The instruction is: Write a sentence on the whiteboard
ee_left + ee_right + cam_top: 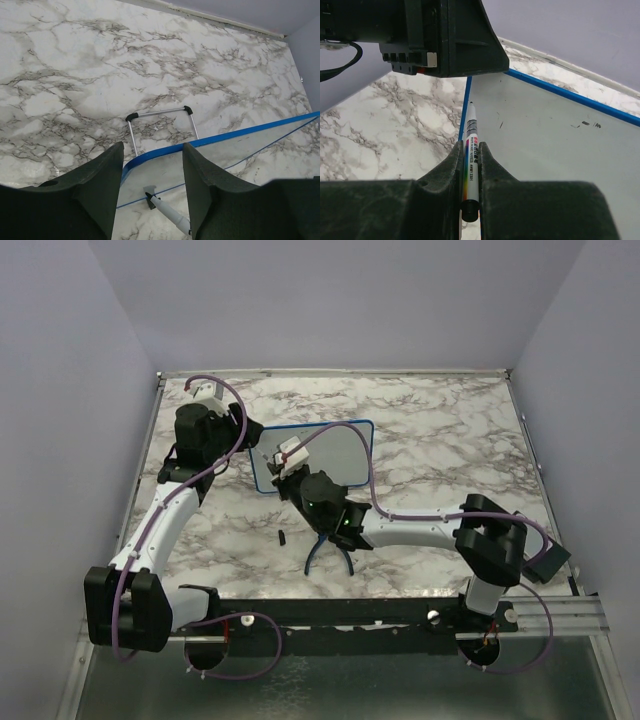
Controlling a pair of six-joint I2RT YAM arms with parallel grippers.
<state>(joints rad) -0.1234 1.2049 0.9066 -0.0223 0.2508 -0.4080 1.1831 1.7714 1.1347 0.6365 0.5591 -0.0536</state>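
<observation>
The right pincer [471, 150], clenched on the marker [471, 127], aims its tip far-ward at the whiteboard [545, 135]'s left edge. The left pincer [152, 147], released, straddles that corner.

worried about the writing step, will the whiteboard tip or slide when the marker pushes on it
Probably tippy: the whiteboard stands propped on a thin wire stand, so a push from the marker could rock it back. It looks thin and light, so may slide on the smooth table. The left gripper straddles its top edge, jaws apart, not bracing it yet.
</observation>
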